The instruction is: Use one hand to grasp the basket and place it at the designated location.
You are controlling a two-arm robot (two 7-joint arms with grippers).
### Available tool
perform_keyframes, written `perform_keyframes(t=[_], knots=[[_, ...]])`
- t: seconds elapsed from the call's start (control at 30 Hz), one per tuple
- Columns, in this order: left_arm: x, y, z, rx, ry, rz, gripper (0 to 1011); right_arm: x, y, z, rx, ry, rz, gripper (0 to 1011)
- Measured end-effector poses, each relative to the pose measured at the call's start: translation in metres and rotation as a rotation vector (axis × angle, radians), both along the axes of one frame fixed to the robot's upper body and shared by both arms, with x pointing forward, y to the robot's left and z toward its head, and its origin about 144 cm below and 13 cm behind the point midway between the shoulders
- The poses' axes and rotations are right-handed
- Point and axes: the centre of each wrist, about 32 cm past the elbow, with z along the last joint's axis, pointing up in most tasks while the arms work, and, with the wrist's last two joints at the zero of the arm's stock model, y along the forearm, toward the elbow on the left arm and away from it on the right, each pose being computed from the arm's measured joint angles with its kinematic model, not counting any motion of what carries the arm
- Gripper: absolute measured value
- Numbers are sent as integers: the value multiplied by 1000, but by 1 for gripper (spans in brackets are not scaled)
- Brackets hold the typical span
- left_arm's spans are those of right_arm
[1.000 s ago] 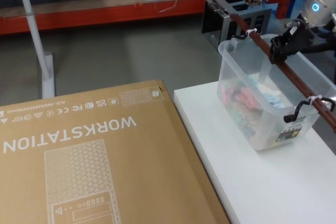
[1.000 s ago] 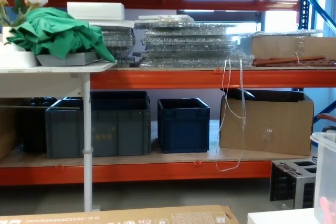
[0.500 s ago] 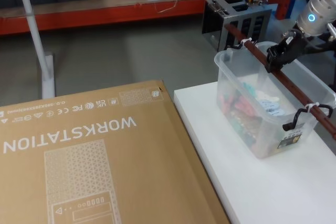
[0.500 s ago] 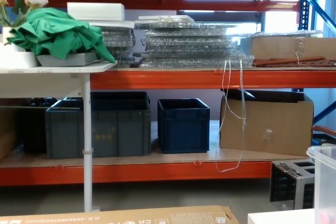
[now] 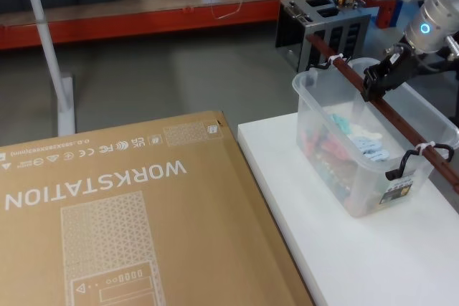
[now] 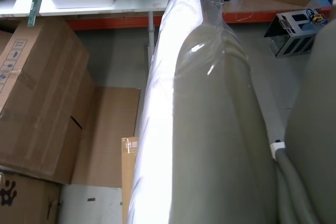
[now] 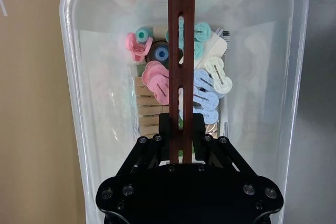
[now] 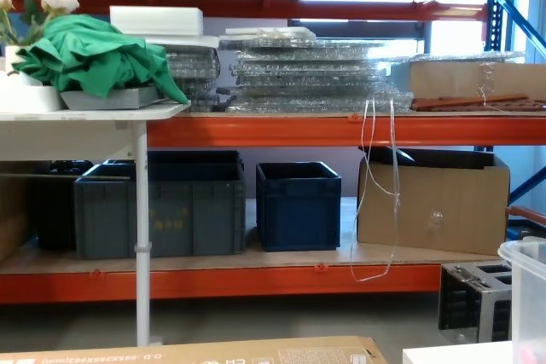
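A warehouse bay with orange racking (image 8: 281,130) forms the background, blue crates (image 8: 298,203) and a cardboard box (image 8: 431,196) being kept on the lower shelf, while a white table (image 5: 358,249) occupies the near right and a large printed carton (image 5: 129,213) lies just beside it on the left. The basket (image 5: 344,177) is seen over the far part of the white table, its reddish-brown bar handle (image 5: 401,130) pinched between the closed fingers of the right gripper (image 5: 378,77), a hold confirmed in the right wrist view, where the bar (image 7: 181,66) runs straight into the black jaws above the pastel clips (image 7: 178,85). Compared with a second ago, the basket has been lowered a little, with barely any sideways shift, and half a second ago it was already almost where it is now, so the carry is judged to be slowing near its destination; whether the base is resting on the table cannot be told. No marked spot is visible, so the designated location cannot be confirmed. A grey metal unit (image 5: 326,19) stands on the floor just beyond the table, close to the basket's far end, and could be struck if the basket is carried further out. The left arm (image 6: 210,129) is held parked, and the state of its fingers cannot be told.
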Motion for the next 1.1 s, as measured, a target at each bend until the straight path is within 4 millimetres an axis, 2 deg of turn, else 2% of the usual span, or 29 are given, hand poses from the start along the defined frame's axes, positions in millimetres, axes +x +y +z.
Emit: perform_keyframes(t=[0.27, 0.43, 0.47, 0.63, 0.7, 0.73, 0.8, 1.1], knots=[[0, 0, 0, 0, 0, 0, 0, -2, -1, 0, -5, 0, -2, 253], [0, 0, 0, 1, 0, 0, 0, -3, -2, 1, -7, -3, -2, 385], [0, 0, 0, 0, 0, 0, 0, -4, -2, 2, -6, -6, -1, 447], [0, 0, 0, 0, 0, 0, 0, -5, -2, 4, -5, -14, -1, 588], [0, 0, 0, 1, 0, 0, 0, -7, -2, 7, -5, -22, -2, 683], [0, 0, 0, 1, 0, 0, 0, -7, -2, 7, -5, -22, -2, 683], [0, 0, 0, 0, 0, 0, 0, -9, -3, 10, -5, -29, -5, 769], [0, 0, 0, 0, 0, 0, 0, -14, -5, 20, 2, -50, -11, 999]])
